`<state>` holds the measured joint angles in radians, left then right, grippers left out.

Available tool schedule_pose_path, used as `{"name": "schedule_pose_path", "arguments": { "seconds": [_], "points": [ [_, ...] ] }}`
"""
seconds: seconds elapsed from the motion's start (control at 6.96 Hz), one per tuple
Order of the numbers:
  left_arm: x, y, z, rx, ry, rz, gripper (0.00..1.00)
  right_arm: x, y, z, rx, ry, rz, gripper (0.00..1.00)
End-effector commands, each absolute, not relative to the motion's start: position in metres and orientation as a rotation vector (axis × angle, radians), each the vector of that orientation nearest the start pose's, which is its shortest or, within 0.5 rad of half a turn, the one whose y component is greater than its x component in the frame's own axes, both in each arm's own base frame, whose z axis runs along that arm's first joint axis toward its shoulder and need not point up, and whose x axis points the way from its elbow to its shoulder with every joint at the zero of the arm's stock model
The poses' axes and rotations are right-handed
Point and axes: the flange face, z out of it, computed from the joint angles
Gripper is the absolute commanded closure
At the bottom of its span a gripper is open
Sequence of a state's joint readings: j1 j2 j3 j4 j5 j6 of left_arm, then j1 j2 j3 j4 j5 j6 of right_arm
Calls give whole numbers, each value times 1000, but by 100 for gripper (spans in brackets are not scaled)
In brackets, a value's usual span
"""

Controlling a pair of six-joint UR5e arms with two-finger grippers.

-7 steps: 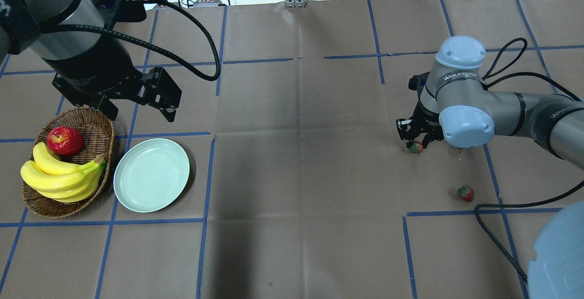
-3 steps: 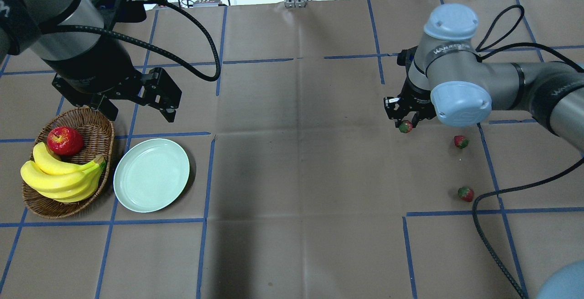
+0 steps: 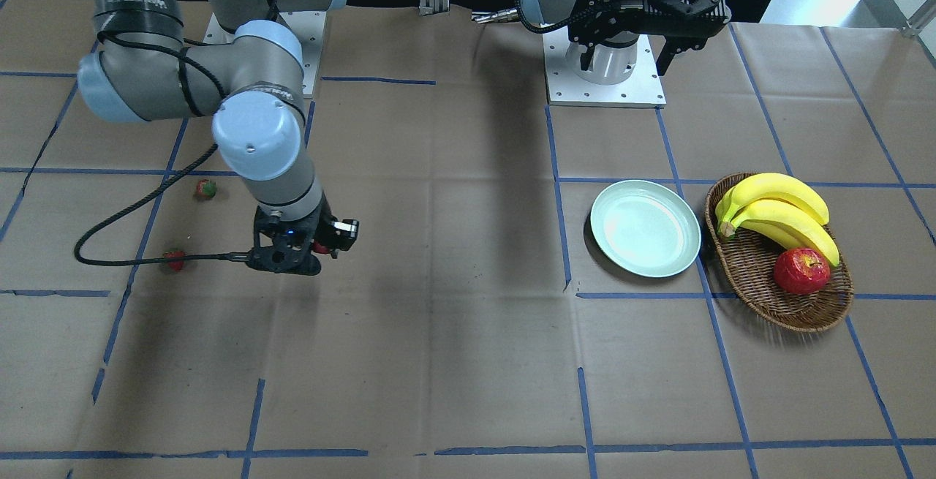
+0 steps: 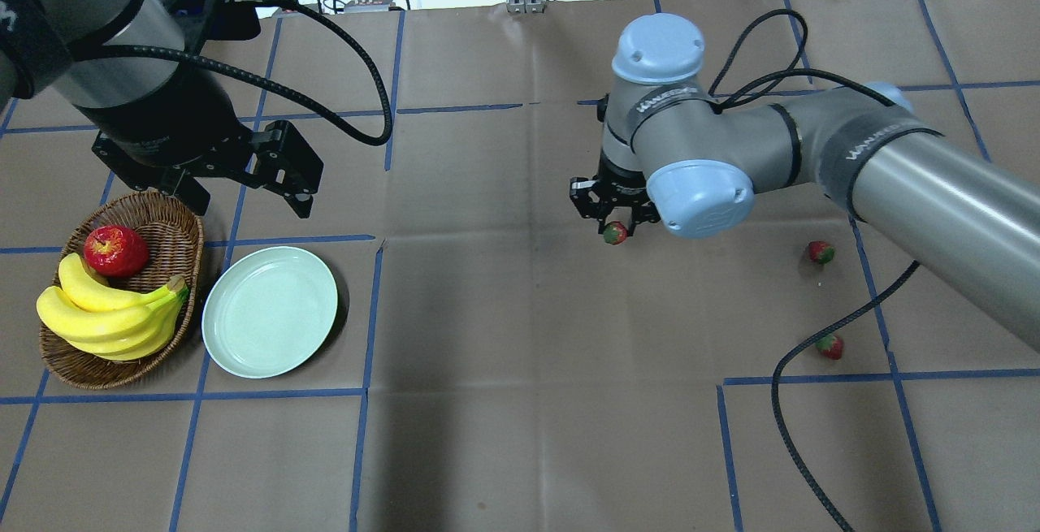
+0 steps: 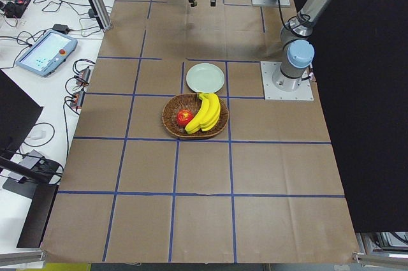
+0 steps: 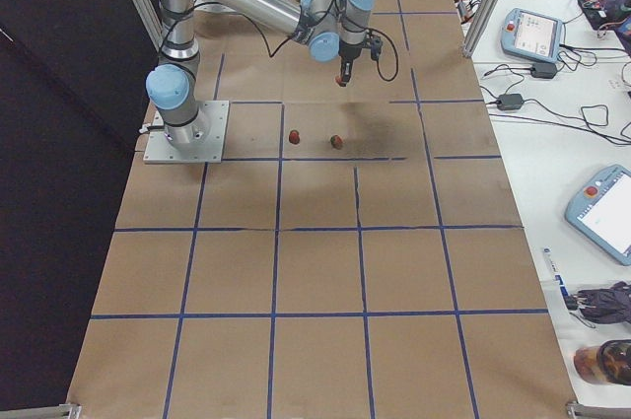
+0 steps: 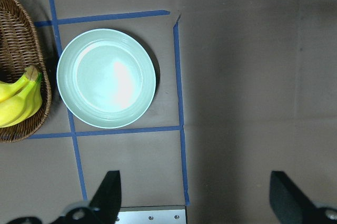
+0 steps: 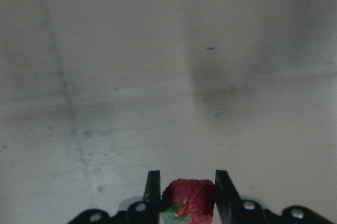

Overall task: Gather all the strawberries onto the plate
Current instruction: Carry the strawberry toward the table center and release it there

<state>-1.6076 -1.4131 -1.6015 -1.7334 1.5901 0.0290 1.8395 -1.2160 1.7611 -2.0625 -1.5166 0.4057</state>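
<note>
Well, my right gripper (image 4: 615,219) is clamped on one strawberry (image 4: 615,232), held aloft near the middle. The plate (image 4: 270,311) lies well away toward my left, far nearer the left gripper (image 4: 252,207), whose jaws stand wide apart. Two more berries (image 4: 821,252) lie off to the right.

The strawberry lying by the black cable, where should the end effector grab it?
Pinch the strawberry across its red body, coming straight down from above: it is small, rounded and lies low on the flat paper. Stay clear of the cable beside it.
</note>
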Motion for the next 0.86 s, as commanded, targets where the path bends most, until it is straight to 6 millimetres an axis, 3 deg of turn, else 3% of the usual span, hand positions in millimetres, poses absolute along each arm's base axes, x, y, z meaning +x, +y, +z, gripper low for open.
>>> {"name": "schedule_pose_path", "arguments": {
  "seconds": [0.0,0.14,0.29,0.57,0.72],
  "points": [
    [-148,-411,528,101,3113,74,0,377,-527,231,254,3082,121,83],
    [-148,-411,529,92,3111,69,0,390,-544,228,248,3082,97,83],
    [-149,-416,527,85,3120,74,0,394,-558,205,255,3094,123,83],
    [-154,-422,517,55,3151,109,0,381,-572,188,280,3111,138,81],
    [-154,-428,511,47,3153,124,0,378,-570,184,281,3116,150,39]
  ]
}}
